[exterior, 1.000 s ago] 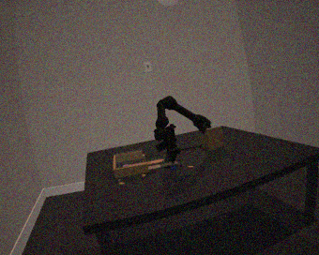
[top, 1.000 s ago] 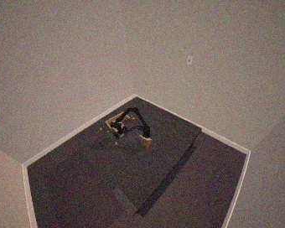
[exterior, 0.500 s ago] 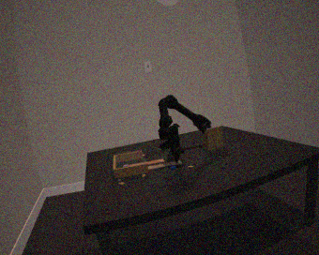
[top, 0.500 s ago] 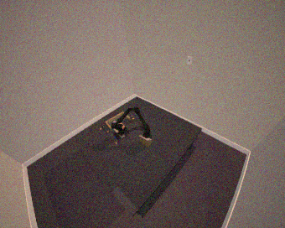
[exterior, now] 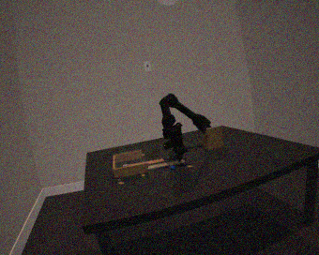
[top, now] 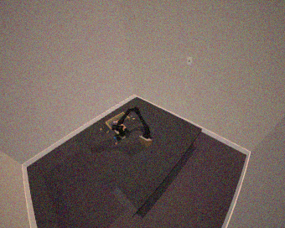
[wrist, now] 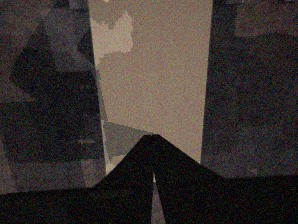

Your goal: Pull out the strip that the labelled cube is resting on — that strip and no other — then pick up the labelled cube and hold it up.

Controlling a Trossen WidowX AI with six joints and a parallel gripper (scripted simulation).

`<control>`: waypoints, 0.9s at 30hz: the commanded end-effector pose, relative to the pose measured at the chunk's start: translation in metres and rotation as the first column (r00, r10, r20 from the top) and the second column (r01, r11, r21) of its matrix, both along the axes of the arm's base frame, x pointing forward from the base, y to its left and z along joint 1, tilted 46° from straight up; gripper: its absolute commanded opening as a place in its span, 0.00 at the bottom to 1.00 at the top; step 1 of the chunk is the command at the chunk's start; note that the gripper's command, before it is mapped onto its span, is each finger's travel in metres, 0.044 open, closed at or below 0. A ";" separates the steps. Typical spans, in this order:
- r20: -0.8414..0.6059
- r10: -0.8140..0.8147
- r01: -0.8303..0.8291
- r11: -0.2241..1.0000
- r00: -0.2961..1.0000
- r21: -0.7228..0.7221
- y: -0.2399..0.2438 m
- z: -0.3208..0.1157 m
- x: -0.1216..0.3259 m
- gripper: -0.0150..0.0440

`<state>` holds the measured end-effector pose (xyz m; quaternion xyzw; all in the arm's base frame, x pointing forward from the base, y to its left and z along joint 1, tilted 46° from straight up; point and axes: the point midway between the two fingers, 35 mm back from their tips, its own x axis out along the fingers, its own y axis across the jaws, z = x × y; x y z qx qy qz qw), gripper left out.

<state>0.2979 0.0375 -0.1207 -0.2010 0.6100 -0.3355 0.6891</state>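
My gripper [exterior: 181, 159] [wrist: 151, 142] is shut with nothing seen between its fingers. In the wrist view its tips are over a long pale strip [wrist: 155, 80], at or just above it; contact cannot be told. A pale strip [exterior: 158, 166] also shows in the exterior view, sticking out of the shallow wooden box towards the gripper. An orange strip [exterior: 148, 162] lies beside it. The labelled cube cannot be made out in any view; the top and exterior views are dark and small, and the fingers hide part of the wrist view.
The wooden box [exterior: 129, 172] [top: 115, 117] stands left of the gripper in the exterior view. A small blue object [exterior: 173, 167] lies close to the fingertips. Small pieces lie in front of the box [exterior: 121, 183] and to the right [exterior: 189, 166]. A tan block [exterior: 214, 139] stands by the arm's base.
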 end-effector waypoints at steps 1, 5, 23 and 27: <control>-0.030 -0.015 0.015 1.000 0.999 0.000 -0.004 -0.006 -0.016 0.25; -0.031 -0.015 0.015 1.000 0.999 0.000 -0.003 -0.007 -0.022 0.25; -0.032 -0.015 0.015 1.000 0.999 0.000 0.001 -0.011 -0.046 0.25; -0.032 -0.015 0.015 1.000 0.999 0.000 0.002 -0.012 -0.052 0.25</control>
